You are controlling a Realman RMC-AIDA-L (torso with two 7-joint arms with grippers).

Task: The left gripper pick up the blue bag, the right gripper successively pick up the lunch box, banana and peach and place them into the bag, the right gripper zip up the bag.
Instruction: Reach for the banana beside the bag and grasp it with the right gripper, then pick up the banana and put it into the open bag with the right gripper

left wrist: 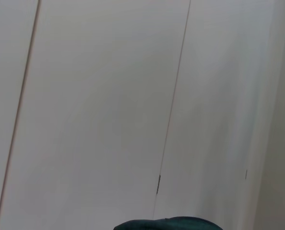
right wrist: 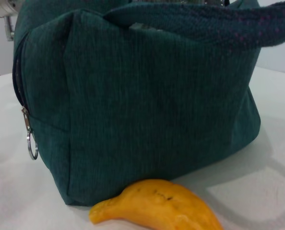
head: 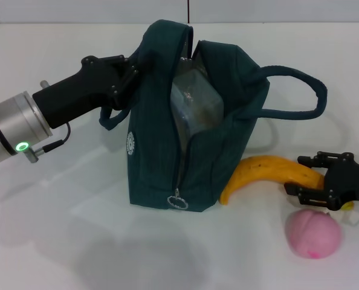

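From the head camera, you saw the dark teal fabric bag (head: 161, 151) standing on the white table (head: 58, 241), zip open, with the clear plastic lunch box (head: 194, 103) inside. Your left gripper (head: 126, 78) was clamped on the bag's top edge. A small round white label (head: 130, 143) was on the bag; its writing was too small to read. Your right gripper (head: 301, 176) had its jaws around one end of the yellow banana (head: 267, 172), which leaned against the bag. The pink peach (head: 313, 233) lay just beside it.

Your left wrist camera showed only a wall and a bit of bag (left wrist: 169, 224).

Your right wrist camera showed the bag (right wrist: 147, 105), its metal zip ring (right wrist: 32, 143) and the banana (right wrist: 157, 208).
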